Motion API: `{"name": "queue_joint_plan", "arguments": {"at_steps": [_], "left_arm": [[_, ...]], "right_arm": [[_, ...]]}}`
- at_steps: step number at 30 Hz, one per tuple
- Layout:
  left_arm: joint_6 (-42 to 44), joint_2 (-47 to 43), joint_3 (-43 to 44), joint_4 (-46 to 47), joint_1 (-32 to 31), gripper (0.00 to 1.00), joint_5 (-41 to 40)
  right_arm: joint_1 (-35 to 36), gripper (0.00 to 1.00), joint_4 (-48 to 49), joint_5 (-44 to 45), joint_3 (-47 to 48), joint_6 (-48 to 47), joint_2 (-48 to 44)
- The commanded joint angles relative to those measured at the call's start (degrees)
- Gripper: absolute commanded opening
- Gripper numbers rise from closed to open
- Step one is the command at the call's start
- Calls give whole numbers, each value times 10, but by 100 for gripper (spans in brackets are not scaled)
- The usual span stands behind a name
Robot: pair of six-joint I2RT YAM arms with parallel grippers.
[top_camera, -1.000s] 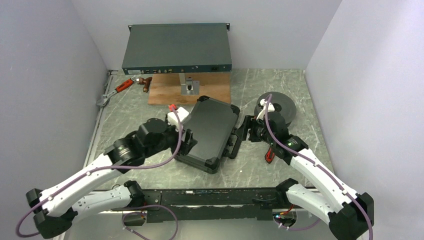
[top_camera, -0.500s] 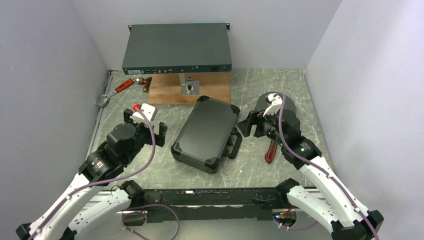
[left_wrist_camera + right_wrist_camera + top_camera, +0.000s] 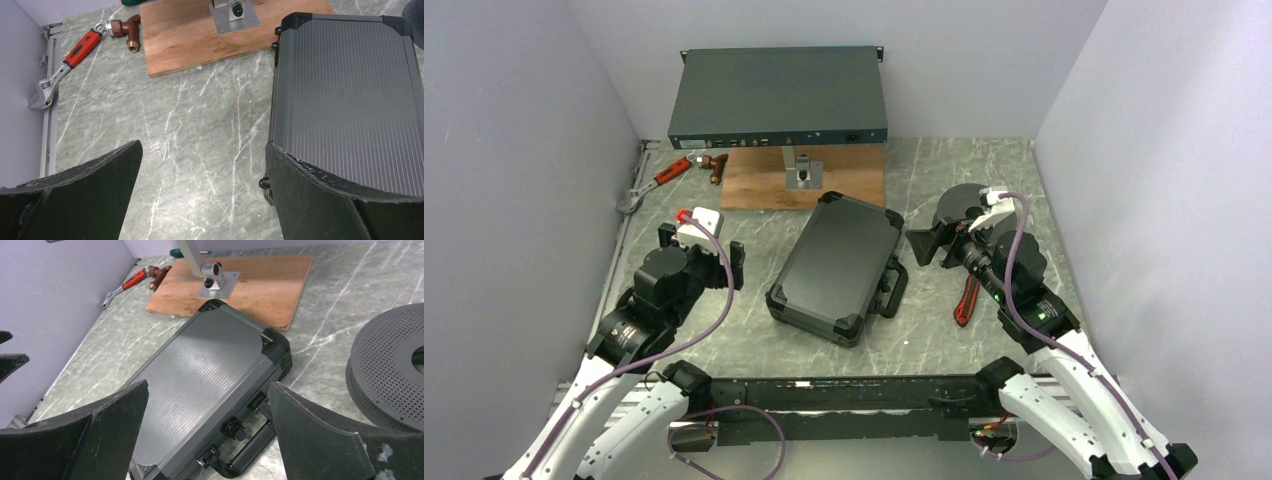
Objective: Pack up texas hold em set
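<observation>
Plainly closed, the black ribbed case (image 3: 836,266) lies flat on the surface (image 3: 754,225), handle (image 3: 892,290) toward the right tool (image 3: 208,387); it and the left tool (image 3: 202,150) gape wide, empty.

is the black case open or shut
Shut: the small black ribbed hard case lies flat, lid down on its base, no inside showing.

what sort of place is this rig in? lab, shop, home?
Most likely a lab robot cell: plain white panels box in a marble-patterned table, with staged props: a grey rack unit on a stand, a red-handled wrench, a closed black case.
</observation>
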Motion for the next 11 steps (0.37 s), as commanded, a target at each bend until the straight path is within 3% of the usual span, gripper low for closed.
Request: {"name": "queue_joint_plan", "arguments": {"at_steps": [1, 11], "left_arm": [[-6, -6, -3, 26, 8, 100, 14], [-7, -9, -5, 26, 16, 100, 20]], "right_arm": [[1, 94, 40, 27, -4, 8, 6], [1, 99, 35, 1, 1, 6, 30]]}}
